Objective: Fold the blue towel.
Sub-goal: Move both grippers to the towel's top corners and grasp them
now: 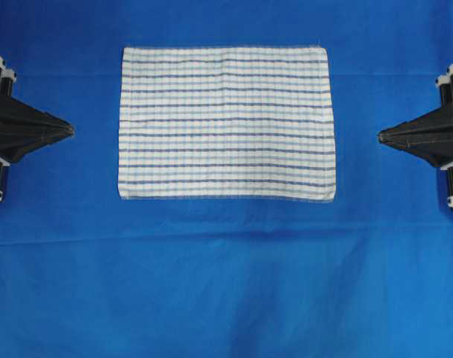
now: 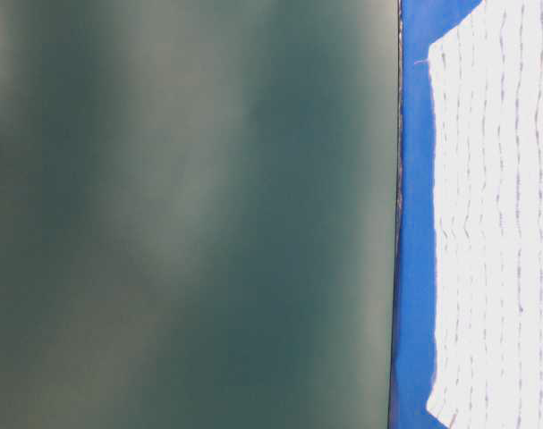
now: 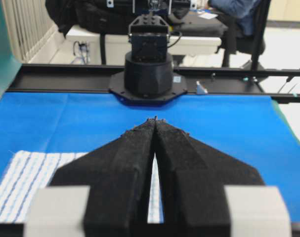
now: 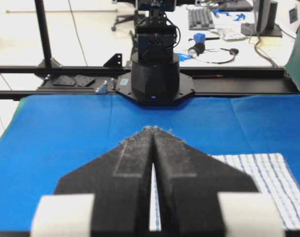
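Observation:
The blue towel point(image 1: 226, 123), white with light-blue checks and navy stripes, lies flat and unfolded in the middle of the blue table cloth point(image 1: 226, 283). My left gripper point(image 1: 71, 130) is shut with nothing in it, its tips pointing at the towel's left edge, a short gap away. My right gripper point(image 1: 380, 136) mirrors it at the towel's right edge, also shut and empty. In the left wrist view the closed tips point(image 3: 155, 120) hover above the bare blue cloth. The right wrist view shows the same, tips point(image 4: 152, 129) together over the bare cloth.
The opposite arm's black base point(image 3: 149, 74) stands at the far table edge in the left wrist view, and the other base point(image 4: 154, 74) in the right wrist view. A dark green panel point(image 2: 190, 214) fills most of the table-level view, beside the towel point(image 2: 495, 223).

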